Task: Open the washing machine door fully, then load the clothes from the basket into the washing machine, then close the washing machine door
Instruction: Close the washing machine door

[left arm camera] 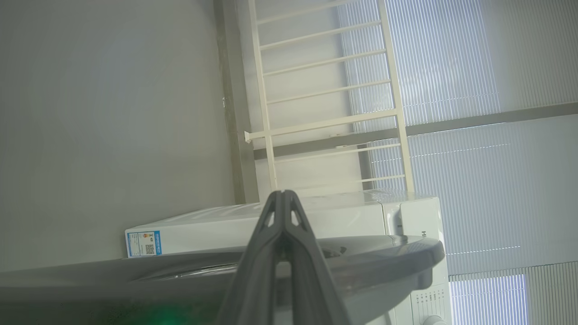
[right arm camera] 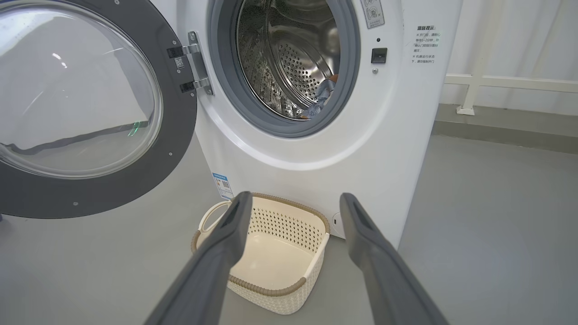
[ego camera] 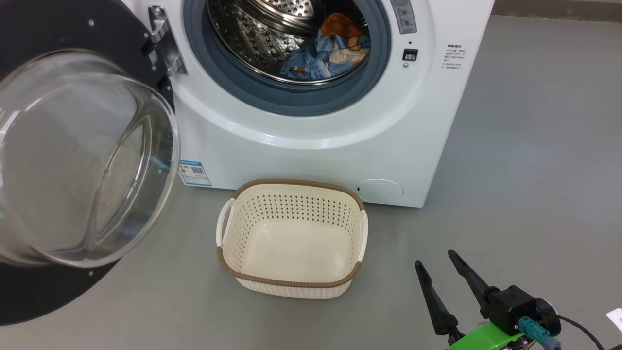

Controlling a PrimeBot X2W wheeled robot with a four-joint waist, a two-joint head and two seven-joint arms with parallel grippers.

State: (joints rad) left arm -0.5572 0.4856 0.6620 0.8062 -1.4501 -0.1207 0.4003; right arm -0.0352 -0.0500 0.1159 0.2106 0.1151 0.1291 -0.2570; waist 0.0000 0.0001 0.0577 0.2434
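One washer [ego camera: 311, 146], one door [ego camera: 82, 160], one basket [ego camera: 291, 209], one bundle of clothes [ego camera: 330, 51], two grippers: that's your count.

Your door is swung wide open at the left of the head view, with the glass bowl bulging toward you and the black rim running off the frame's left and top edges. It hangs on one steel hinge [ego camera: 163, 41] at upper left of the drum mouth.

The clothes lie inside the drum [ego camera: 252, 34], top centre of the frame, blue fabric with orange showing, behind the grey gasket [ego camera: 233, 82].

The basket sits on the grey floor [ego camera: 534, 146] at lower centre, just in front of the washer's base, with its bare bottom showing. You have two handles there, one on each short side. Behind it you see one blue label [ego camera: 195, 173] at its upper left and one round flap [ego camera: 380, 189] at its upper right.

Your right gripper [ego camera: 436, 259] is at lower right of the head view. Its fingers are spread wide and hold nothing. In its wrist view the basket lies between those fingers and the washer front.

Your left gripper [left arm camera: 282, 194] rises from the bottom centre of its own view, fingers pressed together with nothing between them. The door's grey edge crosses the lower frame right behind them, and you cannot tell whether they touch it. Beyond that you see one white railing [left arm camera: 325, 126] and pale blinds [left arm camera: 474, 180].
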